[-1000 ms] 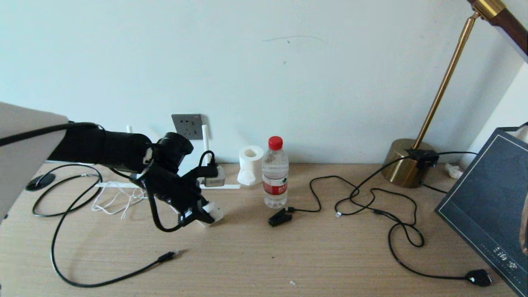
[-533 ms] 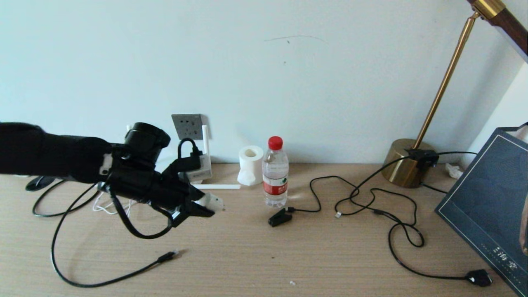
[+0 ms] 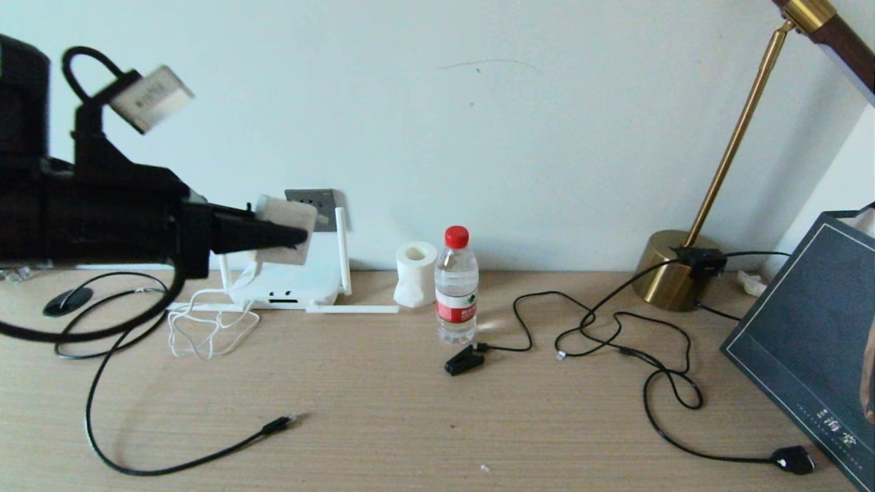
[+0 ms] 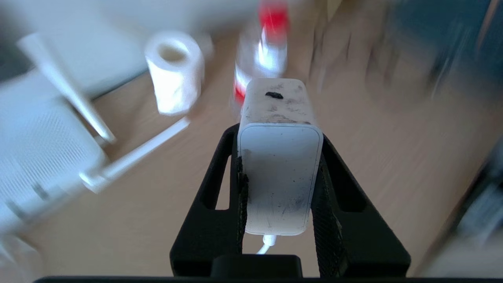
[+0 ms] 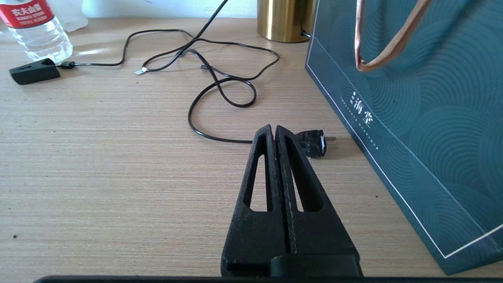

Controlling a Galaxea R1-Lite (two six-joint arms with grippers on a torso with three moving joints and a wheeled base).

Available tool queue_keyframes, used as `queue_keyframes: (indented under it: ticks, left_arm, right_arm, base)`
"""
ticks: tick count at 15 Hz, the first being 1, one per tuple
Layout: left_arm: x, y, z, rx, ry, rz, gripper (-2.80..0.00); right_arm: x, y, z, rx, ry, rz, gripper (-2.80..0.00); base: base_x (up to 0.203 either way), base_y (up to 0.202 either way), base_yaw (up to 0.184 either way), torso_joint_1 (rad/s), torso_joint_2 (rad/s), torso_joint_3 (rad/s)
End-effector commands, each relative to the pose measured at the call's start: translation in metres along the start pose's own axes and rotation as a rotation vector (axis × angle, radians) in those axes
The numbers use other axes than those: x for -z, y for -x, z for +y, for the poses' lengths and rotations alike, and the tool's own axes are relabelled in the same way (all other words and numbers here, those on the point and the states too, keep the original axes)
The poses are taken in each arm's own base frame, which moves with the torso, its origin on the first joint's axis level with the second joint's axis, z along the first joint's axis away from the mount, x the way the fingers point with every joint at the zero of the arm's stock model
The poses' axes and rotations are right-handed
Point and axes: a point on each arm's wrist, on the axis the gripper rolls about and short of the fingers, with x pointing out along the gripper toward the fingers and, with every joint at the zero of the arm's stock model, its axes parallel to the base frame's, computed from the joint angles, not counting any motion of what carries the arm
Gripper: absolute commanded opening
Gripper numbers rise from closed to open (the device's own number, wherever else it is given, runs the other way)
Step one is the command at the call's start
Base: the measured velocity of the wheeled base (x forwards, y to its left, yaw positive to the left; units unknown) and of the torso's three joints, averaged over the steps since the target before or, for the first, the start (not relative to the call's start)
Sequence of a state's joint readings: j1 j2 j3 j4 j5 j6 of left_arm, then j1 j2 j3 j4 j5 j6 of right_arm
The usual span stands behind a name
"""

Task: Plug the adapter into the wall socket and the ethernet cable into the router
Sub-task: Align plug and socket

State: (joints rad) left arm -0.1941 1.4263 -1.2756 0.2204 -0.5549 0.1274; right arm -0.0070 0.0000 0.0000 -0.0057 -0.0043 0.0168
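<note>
Now, in the head view, you have the left end effector raised off the surface and clamped on the adapter, which hangs in front of the wall socket and hides part of it. Whether the adapter touches the plate you cannot tell from here. Its thin white cord trails down in loose loops to the surface near the back left. The router sits against the back edge directly under the socket, one antenna upright beside it and one lying flat along the surface. The ethernet cable lies untouched toward the front left, its plug tip pointing right. A water bottle and a paper roll stand at the back edge, right of the router.

In the left wrist view, both fingers press the adapter's flanks and the cord leaves its rear face; the prong face is turned away, so prong alignment stays hidden from you.

In the right wrist view, the right end effector rests parked near the front right of the surface, fingers together and holding nothing, beside a teal bag.

You are at the first step, carrying the adapter to the socket. Next you likely need to square the hidden prongs to the holes and push straight in toward the wall.
</note>
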Motion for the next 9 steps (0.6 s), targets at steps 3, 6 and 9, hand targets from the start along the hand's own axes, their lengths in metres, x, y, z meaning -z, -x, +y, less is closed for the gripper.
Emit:
queue_keyframes:
  ticks: [3, 6, 9]
  left_arm:
    - [0.043, 0.004, 0.011, -0.27, 0.339, -0.174, -2.8]
    - [0.086, -0.027, 0.034, -0.444, 0.233, -0.351, -2.8]
    - [0.118, -0.067, 0.065, -0.553, 0.157, -0.394, -2.8]
  right_arm:
    - [0.0, 0.0, 0.0, -0.001, 0.0, 0.0, -2.8]
    - [0.0, 0.0, 0.0, 0.0, 0.0, 0.0, -2.8]
    - [0.0, 0.0, 0.0, -0.001, 0.0, 0.0, -2.8]
  base:
    - [0.0, 0.0, 0.0, 0.0, 0.0, 0.0]
    - [0.0, 0.0, 0.0, 0.0, 0.0, 0.0]
    - [0.0, 0.0, 0.0, 0.0, 0.0, 0.0]
